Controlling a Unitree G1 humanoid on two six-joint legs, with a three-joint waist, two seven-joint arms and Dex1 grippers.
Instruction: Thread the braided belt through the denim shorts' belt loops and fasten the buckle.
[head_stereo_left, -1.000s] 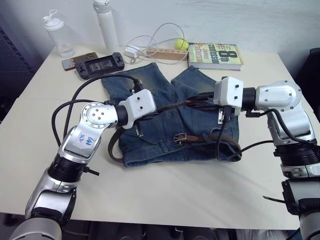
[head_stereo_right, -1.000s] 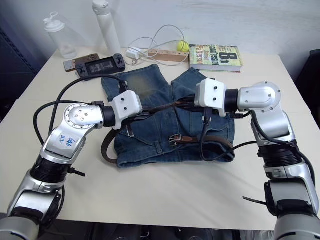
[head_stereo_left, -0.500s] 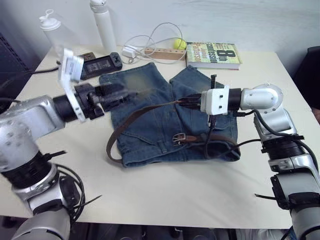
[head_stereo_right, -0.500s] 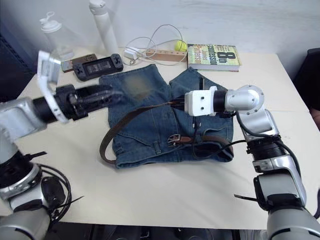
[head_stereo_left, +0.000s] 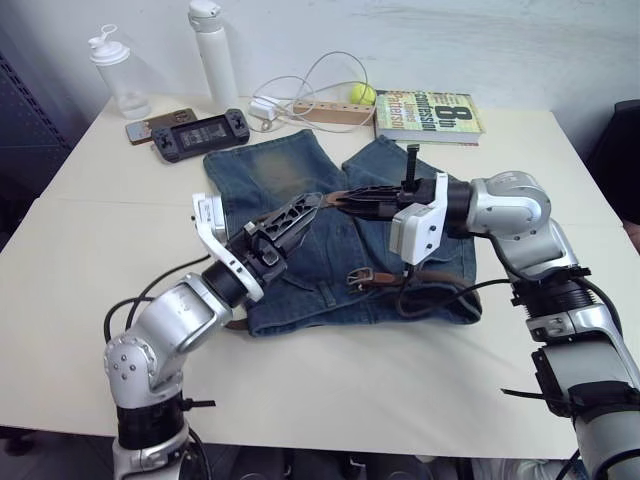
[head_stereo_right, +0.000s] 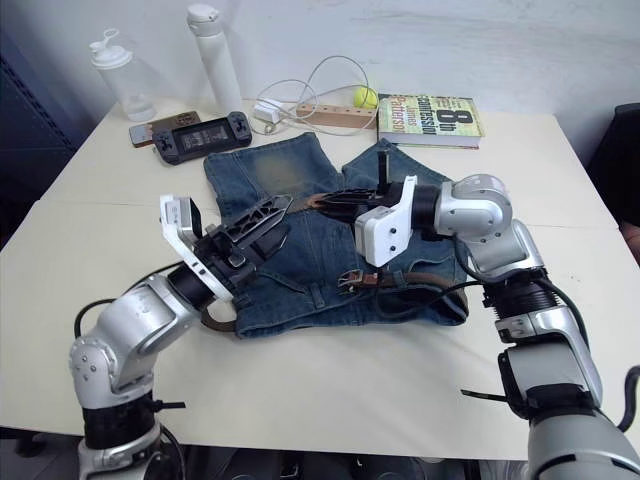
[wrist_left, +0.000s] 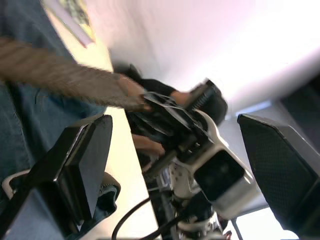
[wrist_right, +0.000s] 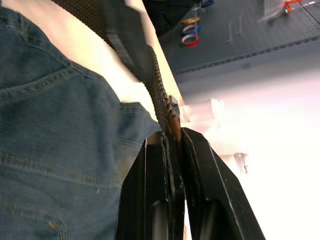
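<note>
The denim shorts lie flat mid-table, waistband toward me. The braided belt runs along the waistband, with its buckle near the middle. The belt loops are too small to tell apart. My right gripper is shut on the belt's far end, holding it up above the shorts; the right wrist view shows the braid pinched between its fingers. My left gripper hovers over the shorts' left leg, open, just short of the held belt end. In the left wrist view the belt crosses above the spread fingers.
At the back of the table are a book, a wooden power strip with a white cable and a yellow ball, a game console, a phone, a white bottle and a clear bottle. A black arm cable lies on the shorts.
My left gripper let go of the belt, swung out to the left, and has come back open beside the belt end. The right gripper kept its grip and shifted left.
</note>
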